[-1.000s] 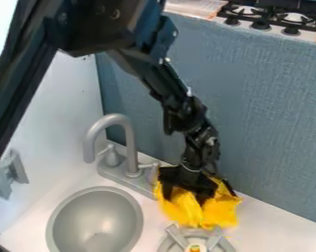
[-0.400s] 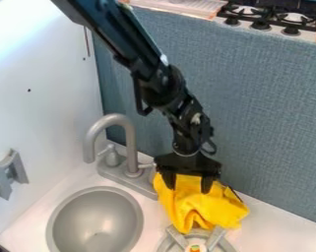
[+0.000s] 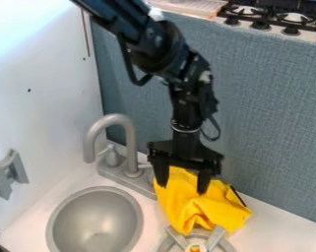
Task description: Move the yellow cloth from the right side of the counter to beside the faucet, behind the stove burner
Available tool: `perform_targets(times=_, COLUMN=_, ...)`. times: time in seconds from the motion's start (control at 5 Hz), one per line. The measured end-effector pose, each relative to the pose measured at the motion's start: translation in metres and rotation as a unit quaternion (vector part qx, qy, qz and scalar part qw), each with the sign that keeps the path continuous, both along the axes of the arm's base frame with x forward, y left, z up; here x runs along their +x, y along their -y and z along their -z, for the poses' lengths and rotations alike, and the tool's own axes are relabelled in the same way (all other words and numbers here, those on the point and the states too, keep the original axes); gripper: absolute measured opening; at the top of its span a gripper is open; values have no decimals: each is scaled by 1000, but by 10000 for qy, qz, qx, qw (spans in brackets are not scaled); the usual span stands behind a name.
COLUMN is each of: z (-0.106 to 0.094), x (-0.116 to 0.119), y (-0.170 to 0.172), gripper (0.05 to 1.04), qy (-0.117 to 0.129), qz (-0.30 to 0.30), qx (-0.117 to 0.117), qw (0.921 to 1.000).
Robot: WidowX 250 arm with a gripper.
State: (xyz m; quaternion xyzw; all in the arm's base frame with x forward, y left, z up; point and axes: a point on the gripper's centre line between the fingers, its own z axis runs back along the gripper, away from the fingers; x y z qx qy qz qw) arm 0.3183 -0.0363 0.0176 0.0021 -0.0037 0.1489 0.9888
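The claw hangs pointing down over the surface, its two fingers spread well apart, with nothing pinched between them. Directly below it lies a crumpled yellow cloth, its upper part showing between the fingers; whether the fingertips make contact with the fabric cannot be determined. The cloth bulges toward the viewed right of the claw, where a thin dark strip runs along its edge. Nearer the camera than the claw, the cloth's lower edge meets a grey burner with a small orange and yellow item at its centre. Just beside the claw, on the viewed left, stands a grey faucet. Farther to that side and nearer the camera is a round grey sink basin. Behind the claw rises a blue-grey panel, with a stove top beyond it.
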Motion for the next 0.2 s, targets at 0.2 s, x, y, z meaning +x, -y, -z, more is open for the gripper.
perform_targets(times=0.2, z=-7, x=-40, y=24, gripper=1002, qy=-441, qz=283, qx=-88, qw=9986)
